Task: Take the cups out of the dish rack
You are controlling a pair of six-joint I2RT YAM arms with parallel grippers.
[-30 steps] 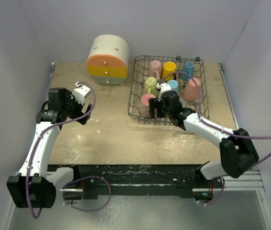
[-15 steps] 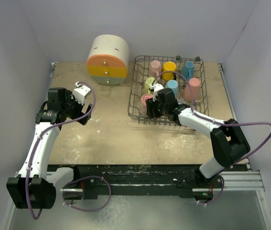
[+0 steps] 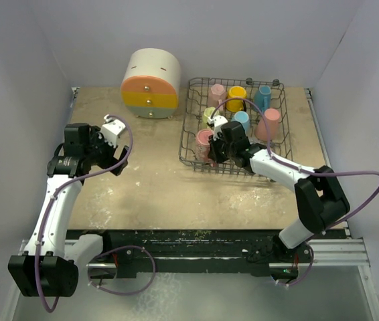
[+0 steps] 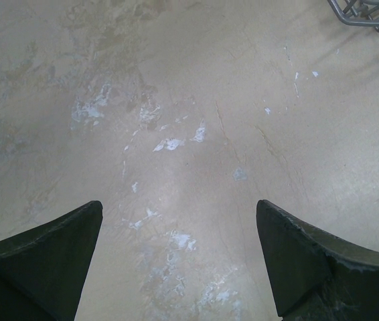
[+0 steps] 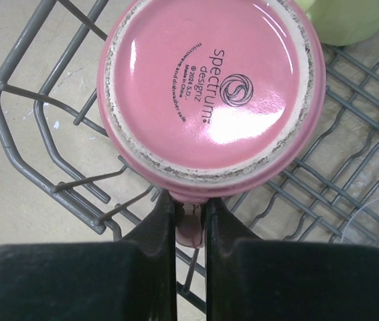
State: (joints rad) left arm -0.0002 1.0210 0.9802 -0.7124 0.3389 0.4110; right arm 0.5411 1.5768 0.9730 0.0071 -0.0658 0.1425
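Note:
The dark grey wire dish rack (image 3: 189,127) stands at the back right and holds several cups. An upside-down pink mug (image 3: 205,139) (image 5: 209,87) sits in its near left corner. My right gripper (image 3: 214,151) (image 5: 191,210) is shut on that mug's handle (image 5: 191,231), pinched between both fingers. Other cups in the rack are pink (image 3: 217,91), yellow (image 3: 236,94), light blue (image 3: 264,94), pale green (image 3: 209,114) and salmon (image 3: 268,123). My left gripper (image 3: 114,150) (image 4: 176,261) hangs open over bare tabletop, holding nothing.
A round cream cabinet (image 3: 150,83) with coloured drawers stands at the back, left of the rack. The rack's corner (image 4: 367,13) shows at the top right of the left wrist view. A pale green cup's edge (image 5: 350,20) lies just beyond the pink mug.
My right gripper moved left inside the rack and its fingers came together on the pink mug's handle. The left arm shifted only slightly.

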